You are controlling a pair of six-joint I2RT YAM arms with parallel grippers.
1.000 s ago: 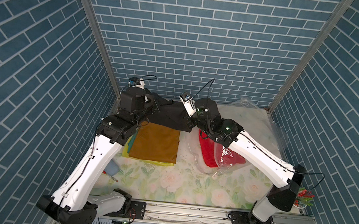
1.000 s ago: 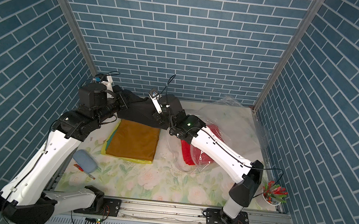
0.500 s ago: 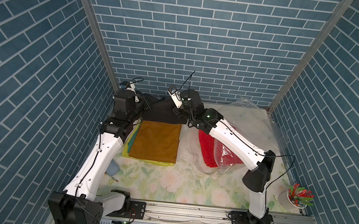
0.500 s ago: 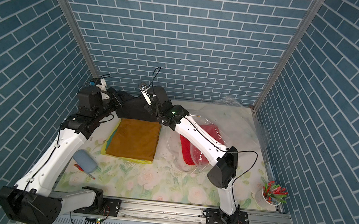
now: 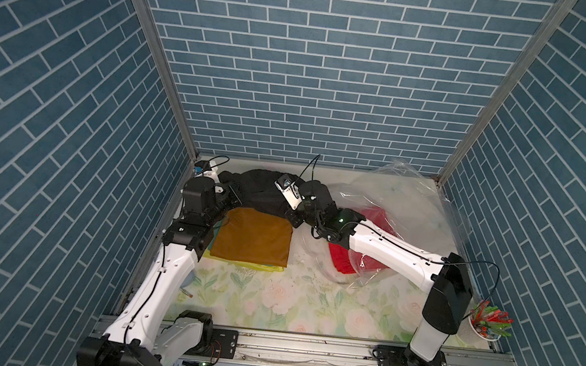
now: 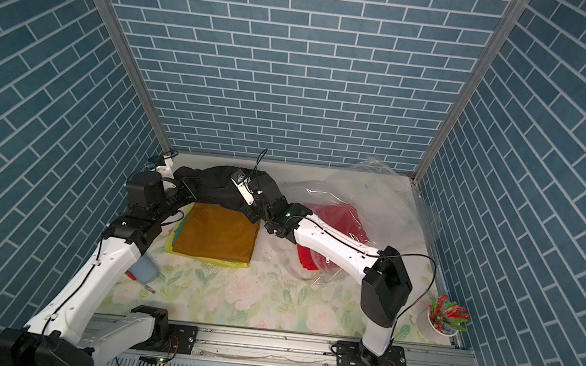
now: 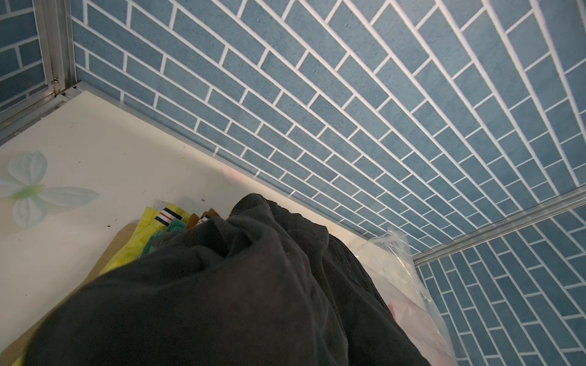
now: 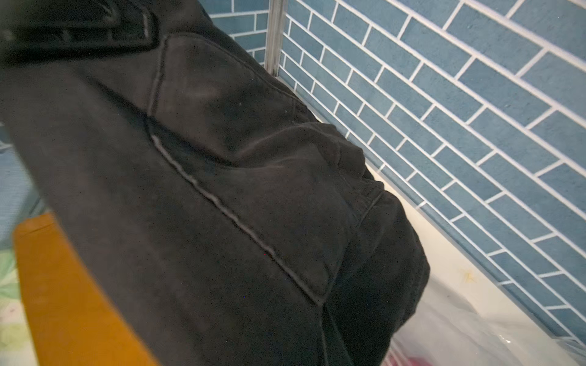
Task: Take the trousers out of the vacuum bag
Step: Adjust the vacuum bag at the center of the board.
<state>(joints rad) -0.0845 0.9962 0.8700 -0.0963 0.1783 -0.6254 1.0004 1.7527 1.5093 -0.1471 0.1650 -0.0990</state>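
A pair of black trousers (image 5: pixel 260 193) (image 6: pixel 217 187) hangs stretched between my two grippers at the back of the table. The left gripper (image 5: pixel 233 193) is shut on its left end and the right gripper (image 5: pixel 293 219) on its right edge. The black cloth (image 7: pixel 222 301) (image 8: pixel 222 190) fills most of the right wrist view and the lower middle of the left one and hides the fingers. Below it lies a stack with mustard-brown trousers (image 5: pixel 252 237) (image 8: pixel 63 301) on top and lime-yellow trousers (image 7: pixel 149 228) beneath. To the right, red trousers (image 5: pixel 373 218) (image 6: pixel 339 218) lie inside the see-through vacuum bag (image 5: pixel 406 188) (image 6: pixel 376 185).
A grey-blue oval case (image 6: pixel 143 268) lies by the left arm near the left wall. A white pot with a red and green plant stands at the front right corner. The brick back wall is close behind the black trousers. The floral table cover (image 5: pixel 271 300) spreads in front.
Both grippers have carried the black trousers a little leftward and lower, onto the back end of the stack. The right arm's elbow rose and has come down again.
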